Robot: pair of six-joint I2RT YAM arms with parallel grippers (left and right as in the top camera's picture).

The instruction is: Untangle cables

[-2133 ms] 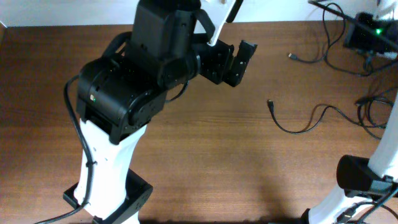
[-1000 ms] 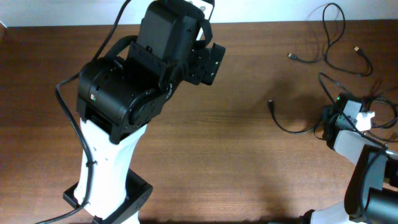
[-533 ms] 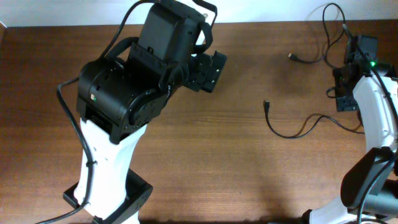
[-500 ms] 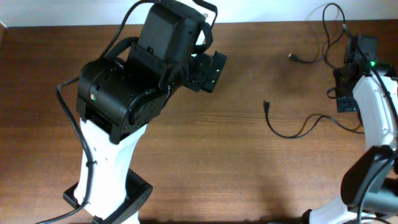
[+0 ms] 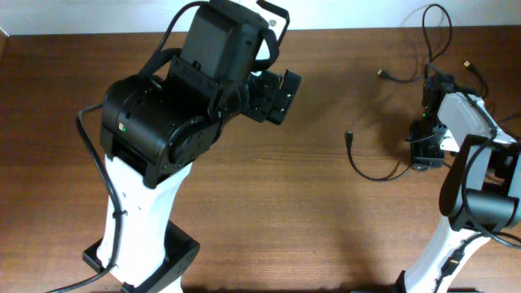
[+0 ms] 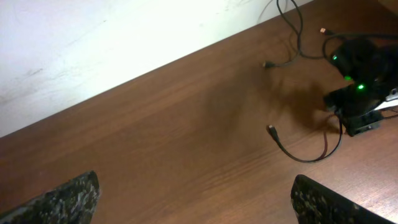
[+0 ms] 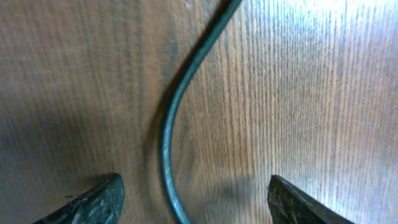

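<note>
One thin black cable [image 5: 370,172] lies on the brown table, its plug end [image 5: 349,137] pointing away. In the left wrist view the same cable [image 6: 292,154] curves to the right. A second cable [image 5: 404,79] loops at the far right corner beside a gold-tipped plug [image 5: 466,63]. My right gripper [image 5: 423,159] points down over the first cable's right end. In the right wrist view it [image 7: 196,208] is open, and the cable [image 7: 169,118] runs between its fingers, nearer the left one and not pinched. My left gripper [image 5: 281,96] hangs open above the table's middle, and it [image 6: 196,205] holds nothing.
The bulky left arm [image 5: 171,106] and its white base [image 5: 138,236] fill the left of the table. The right arm's thicker cords [image 5: 496,142] trail at the right edge. A white wall [image 6: 93,43] borders the far side.
My right arm has swung from the far right corner down and left onto the first cable's right end. The left arm has barely shifted.
</note>
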